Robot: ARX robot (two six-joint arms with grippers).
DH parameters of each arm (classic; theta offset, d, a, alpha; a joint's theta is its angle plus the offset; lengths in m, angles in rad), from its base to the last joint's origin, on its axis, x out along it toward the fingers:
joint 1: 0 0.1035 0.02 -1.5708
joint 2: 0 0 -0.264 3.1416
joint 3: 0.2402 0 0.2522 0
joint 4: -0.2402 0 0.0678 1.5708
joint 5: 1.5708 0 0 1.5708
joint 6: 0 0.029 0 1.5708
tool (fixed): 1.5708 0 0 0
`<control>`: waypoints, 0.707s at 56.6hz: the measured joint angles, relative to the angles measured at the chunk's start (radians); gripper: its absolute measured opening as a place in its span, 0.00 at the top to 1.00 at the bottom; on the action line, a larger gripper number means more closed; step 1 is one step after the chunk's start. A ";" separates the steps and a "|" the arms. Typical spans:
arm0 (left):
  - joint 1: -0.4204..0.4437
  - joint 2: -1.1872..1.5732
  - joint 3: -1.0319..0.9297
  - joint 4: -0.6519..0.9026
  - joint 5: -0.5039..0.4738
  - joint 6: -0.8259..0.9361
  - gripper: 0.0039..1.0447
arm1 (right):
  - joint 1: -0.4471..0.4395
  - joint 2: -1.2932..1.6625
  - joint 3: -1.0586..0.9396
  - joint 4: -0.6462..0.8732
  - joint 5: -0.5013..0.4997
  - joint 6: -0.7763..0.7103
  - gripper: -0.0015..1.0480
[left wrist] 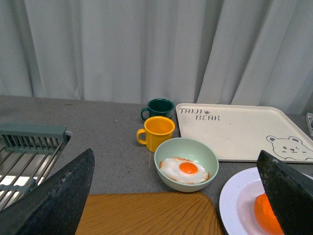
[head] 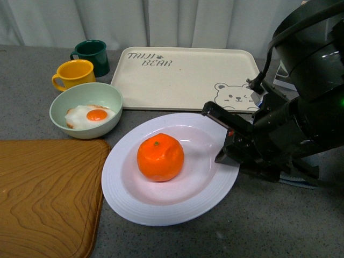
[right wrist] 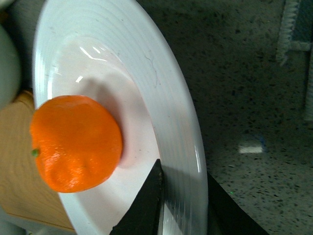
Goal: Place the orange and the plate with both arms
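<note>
The left gripper (left wrist: 174, 155) shows only in its own wrist view, its fingers spread wide with nothing between them. Ahead of it lie a wooden board (head: 48, 193), a yellow mug (head: 75, 74), a green mug (head: 92, 54) and a pale green bowl (head: 112, 105) holding a fried egg (head: 88, 115). A wire rack (left wrist: 29, 147) also shows in that view.

The plate (head: 123, 185) is white, round and deep, with a wide ribbed rim. The orange (head: 160, 157) sits in its well, bright and slightly lumpy, green stem dot up, clear of the right gripper (head: 217, 134).

That gripper pinches the plate's right rim, one finger on top of the ribs and the other outside the edge.

On the side away from this gripper, the plate's edge comes right up to the board's rounded corner and lies just beside the bowl; I cannot tell whether it touches the board. Beyond the plate, its far rim lies close to the front edge of the cream tray (head: 183, 80). Bare grey table (head: 258, 226) opens on the near side of plate and gripper.
</note>
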 joint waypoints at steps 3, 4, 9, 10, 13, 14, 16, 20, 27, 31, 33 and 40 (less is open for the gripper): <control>0.000 0.000 0.000 0.000 0.000 0.000 0.06 | 0.000 -0.022 -0.023 0.039 -0.006 0.025 0.91; 0.000 0.000 0.000 0.000 0.000 0.000 0.06 | 0.000 -0.029 -0.033 0.058 -0.011 0.037 0.92; 0.000 0.000 0.000 0.000 0.000 0.000 0.06 | -0.001 -0.051 -0.068 0.125 -0.027 0.076 0.95; 0.000 0.000 0.000 0.000 0.000 0.000 0.06 | -0.001 -0.056 -0.077 0.145 -0.032 0.092 0.96; 0.000 0.000 0.000 0.000 0.000 0.000 0.06 | -0.002 -0.067 -0.095 0.183 -0.033 0.110 0.97; 0.000 0.000 0.000 0.000 0.000 0.000 0.06 | -0.003 -0.069 -0.098 0.188 -0.033 0.112 0.97; 0.000 0.000 0.000 0.000 0.000 0.000 0.06 | -0.004 -0.072 -0.109 0.207 -0.034 0.123 0.98; 0.000 0.000 0.000 0.000 0.000 0.000 0.06 | -0.009 -0.072 -0.128 0.237 -0.041 0.133 0.98; 0.000 0.000 0.000 0.000 0.000 0.000 0.06 | -0.024 -0.074 -0.159 0.322 -0.056 0.153 0.98; 0.000 0.000 0.000 0.000 0.000 0.000 0.06 | -0.035 -0.077 -0.174 0.374 -0.061 0.156 0.98; 0.000 0.000 0.000 0.000 0.000 0.000 0.06 | -0.042 -0.080 -0.185 0.409 -0.060 0.156 0.98; 0.000 0.000 0.000 0.000 0.000 0.000 0.06 | -0.066 -0.087 -0.212 0.507 -0.062 0.148 0.99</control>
